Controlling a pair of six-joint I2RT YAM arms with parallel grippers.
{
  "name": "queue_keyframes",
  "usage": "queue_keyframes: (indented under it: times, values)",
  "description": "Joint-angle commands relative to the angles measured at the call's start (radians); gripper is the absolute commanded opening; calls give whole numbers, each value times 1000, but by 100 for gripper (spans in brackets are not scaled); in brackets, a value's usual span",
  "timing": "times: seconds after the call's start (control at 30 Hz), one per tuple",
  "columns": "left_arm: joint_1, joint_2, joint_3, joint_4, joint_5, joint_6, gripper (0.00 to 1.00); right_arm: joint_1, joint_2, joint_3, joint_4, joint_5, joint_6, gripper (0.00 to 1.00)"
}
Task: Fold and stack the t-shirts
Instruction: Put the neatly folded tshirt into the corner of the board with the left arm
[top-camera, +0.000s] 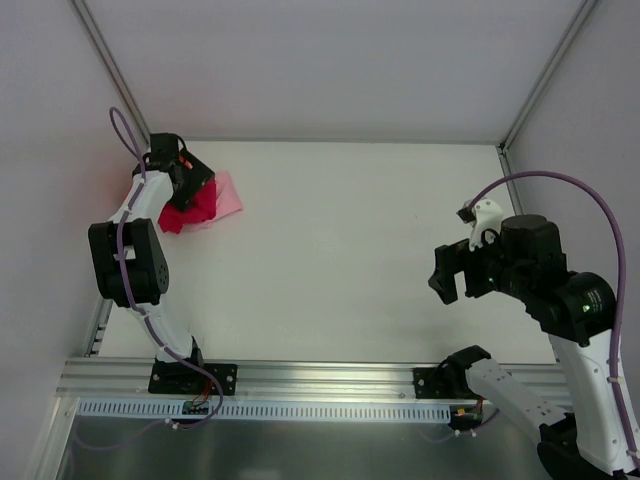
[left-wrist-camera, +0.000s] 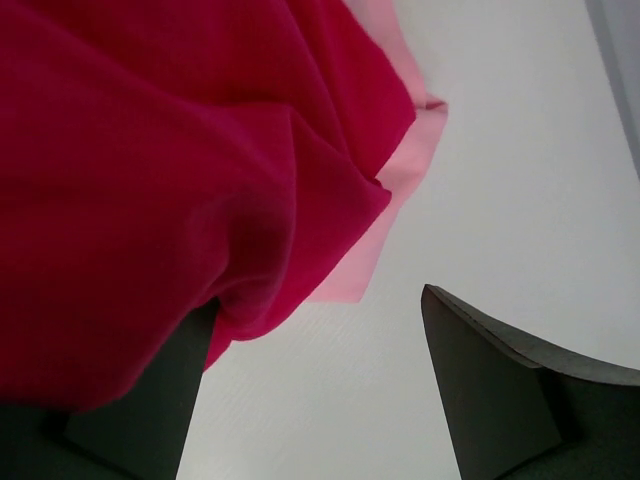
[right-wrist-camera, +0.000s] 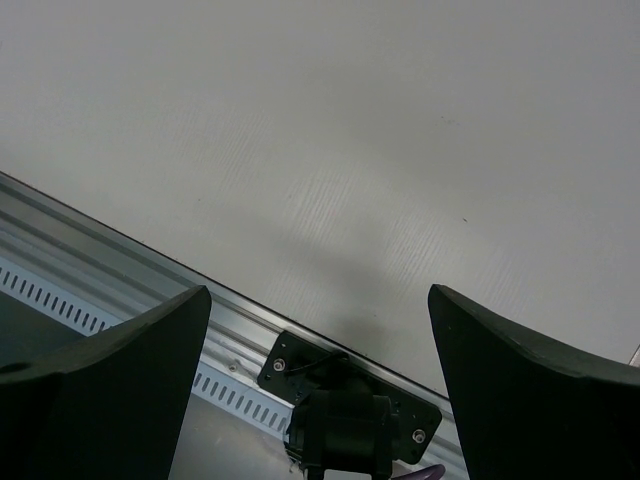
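Observation:
The crimson t-shirt (top-camera: 185, 212) lies crumpled at the table's far left, on top of the light pink t-shirt (top-camera: 229, 196). In the left wrist view the crimson cloth (left-wrist-camera: 170, 170) fills the upper left and the pink edge (left-wrist-camera: 405, 190) shows beneath it. My left gripper (top-camera: 192, 193) is right above this pile, open (left-wrist-camera: 310, 335). Crimson cloth drapes over the left finger (left-wrist-camera: 165, 400), with nothing between the jaws. The orange t-shirt is out of view. My right gripper (top-camera: 452, 285) hovers open and empty (right-wrist-camera: 320, 330) at the right front of the table.
The white table (top-camera: 350, 250) is walled by an enclosure on three sides. An aluminium rail (top-camera: 320, 378) runs along the near edge. The right arm's base mount (right-wrist-camera: 350, 400) sits on the rail below the right gripper.

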Motion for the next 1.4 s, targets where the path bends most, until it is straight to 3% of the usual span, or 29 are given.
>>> queue_keyframes:
  times: [0.0,0.17,0.3,0.43,0.67,0.8,0.93,1.2,1.37]
  values:
    - [8,-50,-66,31,112,-46,83,5,-12,37,-26,28,-19,97]
    - [5,-67,-146,85,174,-56,81,5,-28,35,-48,48,-16,97]
    - [5,-71,-116,82,172,-32,83,5,-32,32,-48,41,-12,96]
    - [7,-67,-22,73,197,-10,83,5,-32,23,-40,35,-6,97]
    - [4,-73,119,220,424,-6,83,5,-47,-22,0,27,13,97]
    - [10,-27,267,191,436,26,85,5,-44,-26,21,19,19,97]
    - [31,21,305,182,436,60,85,5,-45,-34,35,12,21,97]
    - [91,-2,164,135,283,39,84,5,-50,-17,8,48,21,96]
    - [101,-27,17,104,243,-75,82,5,-30,31,-12,61,16,96]
